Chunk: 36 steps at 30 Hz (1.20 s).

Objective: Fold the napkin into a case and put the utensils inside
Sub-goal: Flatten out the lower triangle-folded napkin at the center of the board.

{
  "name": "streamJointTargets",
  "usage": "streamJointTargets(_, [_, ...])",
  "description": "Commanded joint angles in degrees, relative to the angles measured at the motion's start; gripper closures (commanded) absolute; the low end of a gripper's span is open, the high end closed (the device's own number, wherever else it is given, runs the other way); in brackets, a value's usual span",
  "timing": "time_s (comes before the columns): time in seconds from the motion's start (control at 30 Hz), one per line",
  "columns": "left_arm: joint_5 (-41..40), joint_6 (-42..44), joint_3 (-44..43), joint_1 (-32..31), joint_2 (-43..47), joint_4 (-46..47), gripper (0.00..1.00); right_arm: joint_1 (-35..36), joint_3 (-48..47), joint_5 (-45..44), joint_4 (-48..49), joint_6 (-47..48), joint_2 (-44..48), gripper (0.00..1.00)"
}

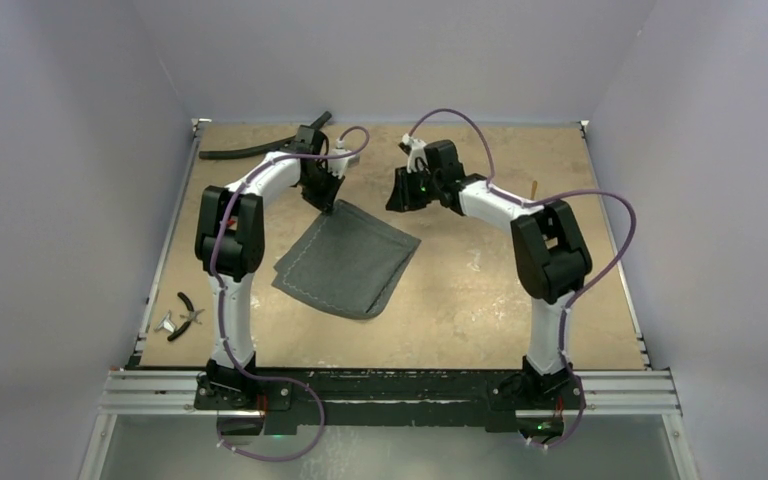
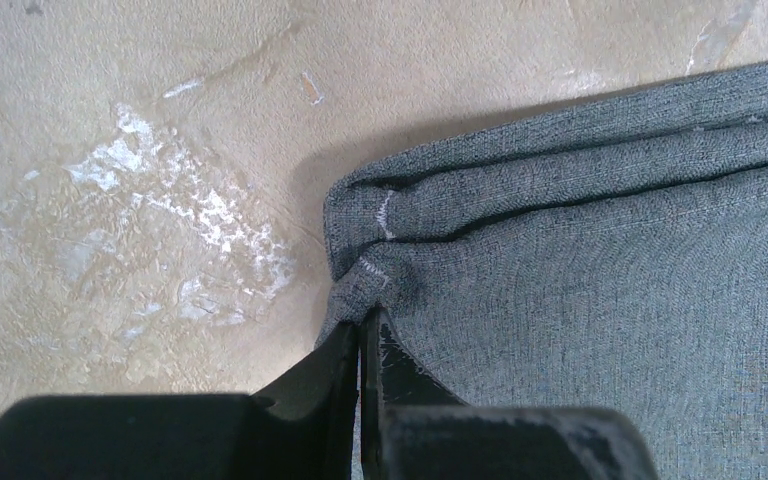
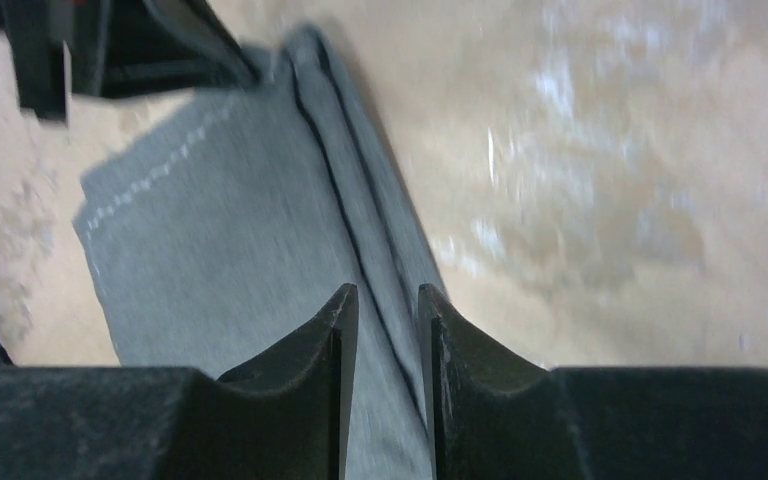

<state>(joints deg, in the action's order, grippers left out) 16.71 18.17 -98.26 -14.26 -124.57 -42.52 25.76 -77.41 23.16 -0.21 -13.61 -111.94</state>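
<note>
The grey napkin lies folded on the table between the two arms, its layered fold edge running along its far right side. My left gripper is shut on the napkin's far corner; in the left wrist view the fingertips pinch the bunched hem of the napkin. My right gripper hovers just beyond the napkin's right corner. Its jaws stand apart with nothing between them, above the fold edge of the napkin. One thin tan utensil lies behind the right arm.
A long black hose lies at the far left of the table. Black-handled pliers and a small metal tool sit near the left edge. The left gripper shows at the top left of the right wrist view.
</note>
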Motion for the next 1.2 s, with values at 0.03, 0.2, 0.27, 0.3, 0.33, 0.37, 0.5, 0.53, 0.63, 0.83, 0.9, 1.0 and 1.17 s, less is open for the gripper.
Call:
streamJointTargets(0.03, [2.41, -1.64, -2.34, 0.12, 2.48, 2.14, 1.0, 1.91, -11.34, 7.29, 3.89, -4.8, -9.66, 0.72])
streamJointTargets(0.2, [2.37, -1.67, -2.37, 0.11, 2.77, 2.27, 1.0, 4.62, -19.35, 10.45, 5.61, -7.6, -16.88, 0.84])
streamJointTargets(0.27, [2.43, -1.66, -2.48, 0.11, 2.83, 2.31, 1.0, 4.81, -21.28, 11.42, 6.68, -9.11, -18.82, 0.87])
streamJointTargets(0.3, [2.49, -1.7, -2.59, 0.09, 2.84, 2.35, 1.0, 4.83, -22.22, 11.77, 6.97, -9.83, -19.67, 0.89])
streamJointTargets(0.33, [2.58, -1.79, -2.7, 0.11, 2.87, 2.36, 1.0, 4.87, -23.04, 12.2, 7.35, -10.76, -20.46, 0.9])
streamJointTargets(0.37, [2.7, -1.89, -2.8, 0.06, 2.85, 2.28, 1.0, 4.88, -23.89, 12.5, 7.57, -11.23, -21.23, 0.91])
streamJointTargets(0.5, [2.87, -1.91, -2.9, 0.09, 3.06, 2.35, 1.0, 4.83, -27.3, 13.76, 7.07, -11.97, -24.27, 0.93])
streamJointTargets(0.53, [3.01, -1.99, -2.9, 0.11, 3.15, 2.31, 1.0, 4.83, -27.81, 14.24, 7.02, -12.19, -24.88, 0.93])
streamJointTargets(0.63, [3.66, -2.29, -2.78, 0.09, 3.56, 2.48, 1.0, 4.57, -28.38, 14.62, 7.09, -12.94, -26.32, 0.96])
streamJointTargets(0.83, [3.89, -2.34, -2.45, 0.1, 4.08, 2.8, 1.0, 2.66, -24.73, 20.31, 16.32, -20.02, -26.78, 0.98])
streamJointTargets(0.9, [3.93, -2.39, -2.51, 0.11, 4.0, 2.81, 1.0, 2.67, -26.63, 21.02, 14.82, -19.85, -28.21, 0.98])
streamJointTargets(1.0, [4.21, -2.6, -2.63, 0.1, 4.07, 2.88, 1.0, 2.44, -27.88, 21.5, 13.62, -19.87, -29.75, 0.98])
streamJointTargets(1.17, [4.57, -3.06, -2.62, 0.11, 4.17, 3.07, 1.0, 2.19, -26.51, 20.95, 13.57, -19.54, -30.88, 0.99])
